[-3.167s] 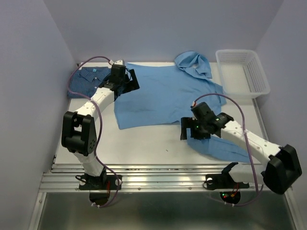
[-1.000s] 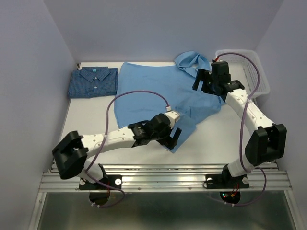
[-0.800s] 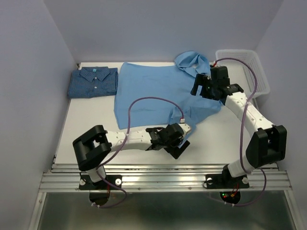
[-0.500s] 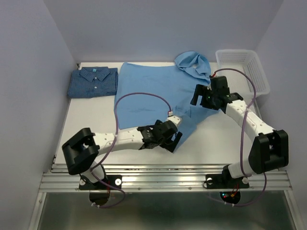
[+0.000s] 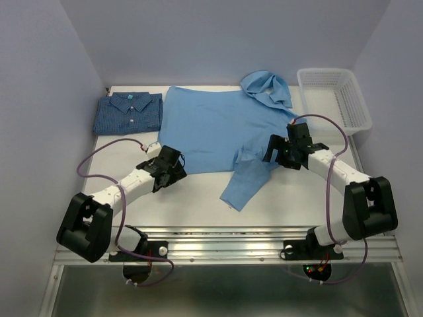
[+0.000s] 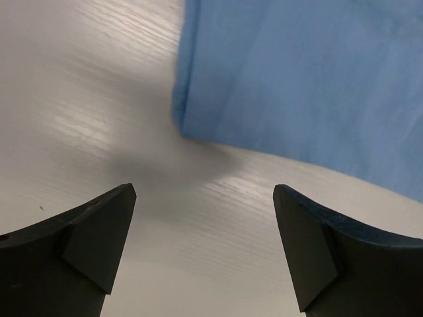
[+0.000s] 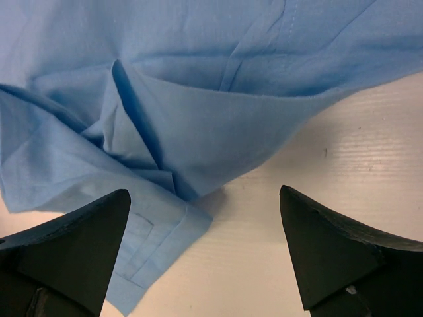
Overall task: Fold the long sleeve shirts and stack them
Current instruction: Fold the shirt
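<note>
Left arm pulled back from sleeve [image 5: 246,179]; left gripper [image 5: 176,169] now just off near-left corner of light blue shirt [image 5: 211,122], jaws spread wide, nothing in them. Right gripper [image 5: 270,152] came down from collar to sleeve fold, also spread, empty. Blue shirt flat mid-table [image 5: 198,201], sleeve trailing toward front. Checked shirt [image 5: 129,112] folded, back-left corner.

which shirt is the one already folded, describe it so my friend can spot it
On the white table, look to the far left corner. The folded shirt lies there as a neat rectangle, collar at the far edge. It is dark blue with a fine check, unlike the plain light blue shirt spread open beside it.
</note>
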Available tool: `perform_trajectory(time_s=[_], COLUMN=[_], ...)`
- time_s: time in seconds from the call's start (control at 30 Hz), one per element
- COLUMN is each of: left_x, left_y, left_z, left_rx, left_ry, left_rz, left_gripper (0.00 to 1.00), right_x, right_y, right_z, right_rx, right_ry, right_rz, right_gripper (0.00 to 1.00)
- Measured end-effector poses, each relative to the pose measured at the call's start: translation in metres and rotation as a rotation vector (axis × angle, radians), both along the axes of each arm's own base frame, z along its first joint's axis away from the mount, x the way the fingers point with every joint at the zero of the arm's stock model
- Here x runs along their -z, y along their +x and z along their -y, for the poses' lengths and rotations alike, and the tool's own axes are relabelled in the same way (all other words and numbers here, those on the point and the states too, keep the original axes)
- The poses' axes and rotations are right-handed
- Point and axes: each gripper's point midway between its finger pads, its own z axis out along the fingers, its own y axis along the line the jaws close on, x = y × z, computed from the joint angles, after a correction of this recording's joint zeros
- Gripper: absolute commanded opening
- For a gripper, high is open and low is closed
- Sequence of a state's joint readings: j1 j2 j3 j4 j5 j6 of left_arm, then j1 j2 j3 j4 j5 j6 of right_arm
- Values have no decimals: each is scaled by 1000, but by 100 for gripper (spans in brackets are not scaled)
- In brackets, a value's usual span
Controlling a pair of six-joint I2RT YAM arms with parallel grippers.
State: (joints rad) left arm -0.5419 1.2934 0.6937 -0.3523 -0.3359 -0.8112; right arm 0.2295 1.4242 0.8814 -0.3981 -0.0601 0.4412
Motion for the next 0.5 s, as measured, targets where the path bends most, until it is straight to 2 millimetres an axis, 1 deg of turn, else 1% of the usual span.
perform_trajectory(time_s=[0.03,0.1,0.13,0.2,0.23,0.27,0.33,0.37,0.43,0.47,0.5], left_x=[4,9,11,16,20,23,22,24,25,27,28], left_y=[3,7,9,16,18,22,34,39,49,51,55], left_z=[-9,-19,-21,-23,-24,-26,-24,-23,-20,-18,-15], left_rx=[-45,-99,-115,-136,-145,-152,-157,-153,-150,-144,-133], left_ry=[-17,-36,-48,-66,-71,-65,-89,-95,-113,-116,-123], left_rz=[-3,-4,-4,-6,-12,-14,6,8,13,10,11], left_gripper=[99,98,97,87,81,65,48,28,0,0,0], right_x=[4,12,16,25,29,33,39,42,45,47,47], right_y=[4,10,11,14,15,17,20,20,18,16,15], right_z=[3,8,10,14,15,15,16,16,17,18,19], right_rx=[23,60,72,99,104,110,124,129,138,146,147], right_ry=[-12,-24,-30,-38,-40,-42,-39,-36,-37,-38,-40], right_rz=[7,15,14,0,-6,-9,-16,-16,-18,-17,-17], right_gripper=[100,100,100,94,86,69,49,35,23,14,11])
